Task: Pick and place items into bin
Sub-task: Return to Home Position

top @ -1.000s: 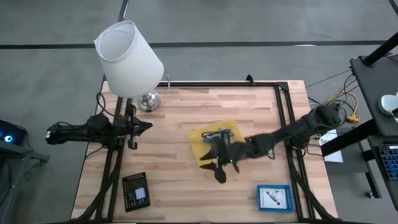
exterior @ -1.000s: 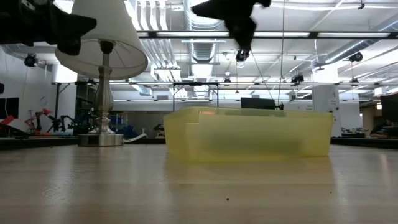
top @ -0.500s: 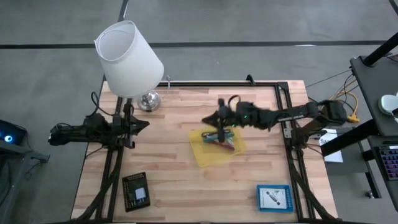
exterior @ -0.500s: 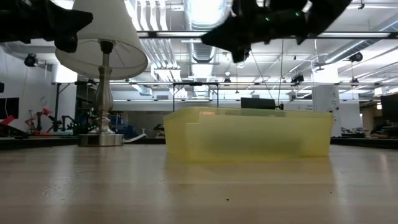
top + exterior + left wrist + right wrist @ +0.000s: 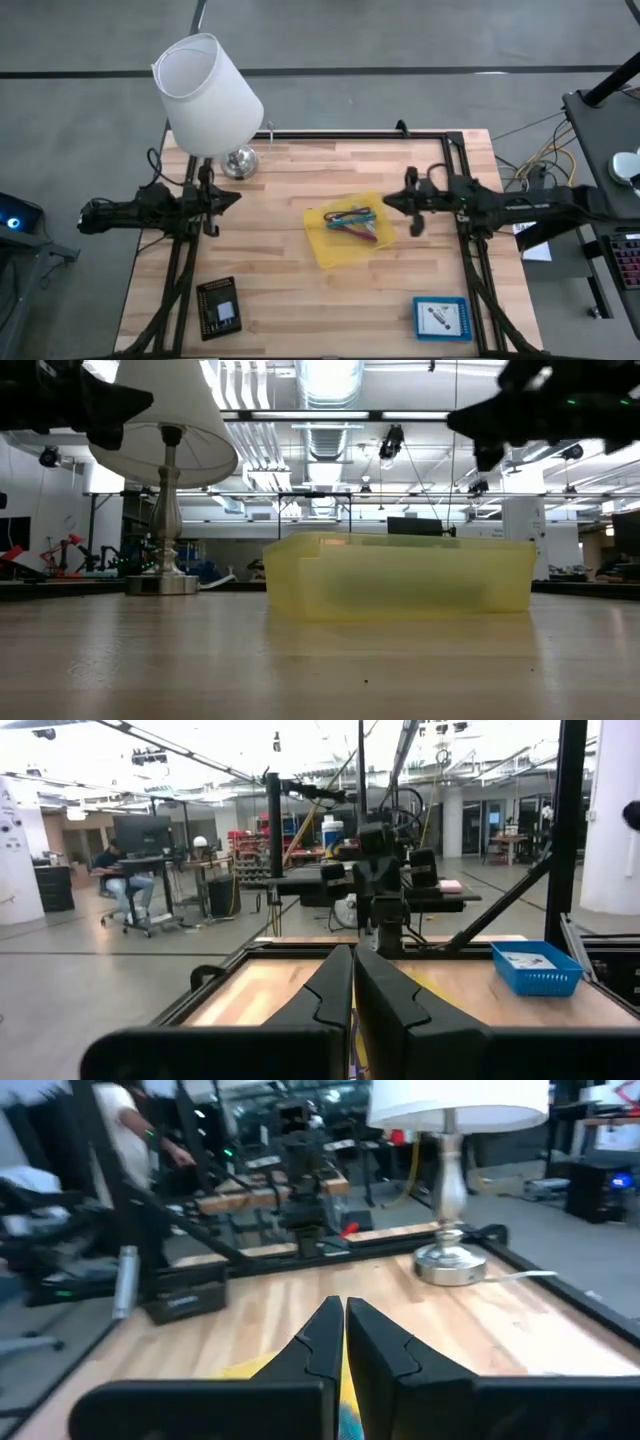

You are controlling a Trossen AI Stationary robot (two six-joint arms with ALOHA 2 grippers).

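**Cords binned, both tools closed and empty at the sides**

The magenta, purple and teal cords (image 5: 352,220) lie in a loose bundle inside the yellow bin (image 5: 322,250). The bin sits slightly skewed at the middle of the surface (image 5: 300,170). It looks like the drop-off point, and nothing hangs over its rim.

The right tool (image 5: 390,203) hovers just right of the bin. It is apart from the bin and, in the low view, well above the rim. Its wrist view shows the fingers pressed together with nothing between them, which fits an arm pulling back to rest rather than reaching. The left tool (image 5: 228,200) waits at the left edge, also clenched on nothing, pointing across toward the bin.

Near left stands the black bin (image 5: 203,290) with small pieces in it. Near right is a blue bin (image 5: 418,303) holding a pale item. The lamp (image 5: 208,95) occupies the far-left corner, its shade overhanging the edge.

Bare wood surrounds the yellow bin on every side. The right arm's path back to the right edge looks open, with only the frame rails there to mind.
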